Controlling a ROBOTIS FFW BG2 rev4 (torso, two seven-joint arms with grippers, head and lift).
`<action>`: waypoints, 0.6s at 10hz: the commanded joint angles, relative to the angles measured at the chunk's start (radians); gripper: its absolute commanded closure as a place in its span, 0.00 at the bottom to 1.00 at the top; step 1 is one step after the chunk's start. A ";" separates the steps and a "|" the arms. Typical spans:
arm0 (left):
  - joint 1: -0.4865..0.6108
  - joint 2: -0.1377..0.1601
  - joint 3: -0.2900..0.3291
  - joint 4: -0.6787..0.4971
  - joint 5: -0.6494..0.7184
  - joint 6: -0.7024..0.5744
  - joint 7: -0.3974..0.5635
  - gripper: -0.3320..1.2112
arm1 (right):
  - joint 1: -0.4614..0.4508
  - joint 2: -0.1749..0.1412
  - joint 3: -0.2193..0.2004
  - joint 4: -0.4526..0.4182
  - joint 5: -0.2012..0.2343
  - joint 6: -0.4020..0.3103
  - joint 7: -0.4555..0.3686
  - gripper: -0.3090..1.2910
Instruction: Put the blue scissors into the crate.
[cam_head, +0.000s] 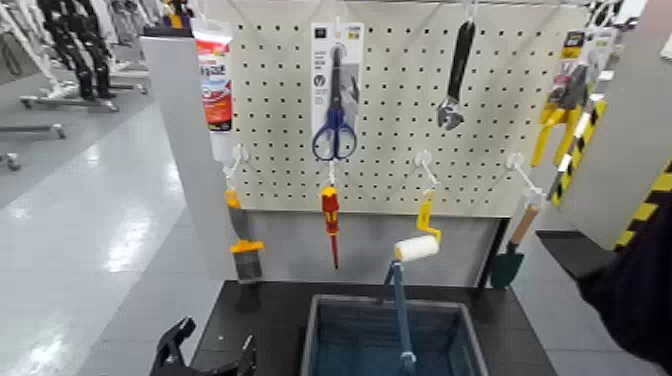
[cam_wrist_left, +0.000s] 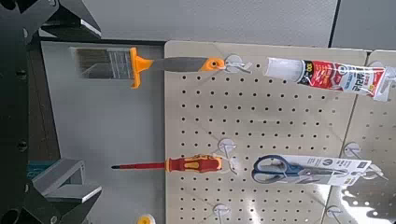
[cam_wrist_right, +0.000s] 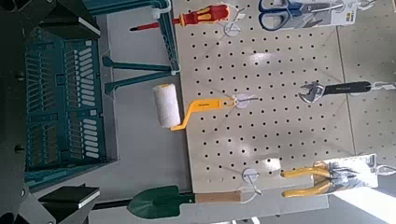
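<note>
The blue scissors (cam_head: 335, 118) hang on their white card near the top middle of the pegboard, blades up; they also show in the left wrist view (cam_wrist_left: 280, 168) and the right wrist view (cam_wrist_right: 285, 11). The crate (cam_head: 325, 340) stands on the dark table below the board, and its ribbed wall (cam_wrist_right: 56, 103) fills the left side of the right wrist view. My left gripper (cam_head: 212, 346) stays low at the table's front left, open and empty, well below the scissors. My right gripper (cam_wrist_right: 79, 103) is open and empty too, facing the crate and the board.
On the pegboard hang a sealant tube (cam_head: 214, 85), a paintbrush (cam_head: 243, 255), a red-and-yellow screwdriver (cam_head: 330, 220), a wrench (cam_head: 455, 80), a paint roller (cam_head: 415, 247) reaching over the crate, a trowel (cam_head: 510, 260) and yellow pliers (cam_head: 560, 110). Something dark is at the right edge.
</note>
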 joint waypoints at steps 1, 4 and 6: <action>0.004 -0.002 0.000 0.000 0.001 -0.003 0.002 0.31 | 0.002 0.000 0.000 0.000 0.000 0.000 0.000 0.27; 0.021 -0.003 0.003 -0.006 0.004 -0.008 0.007 0.31 | 0.000 0.000 0.000 0.000 0.000 0.000 0.000 0.27; 0.018 -0.003 0.002 -0.005 0.006 -0.003 0.010 0.31 | 0.000 -0.002 0.002 0.000 0.000 0.000 0.001 0.27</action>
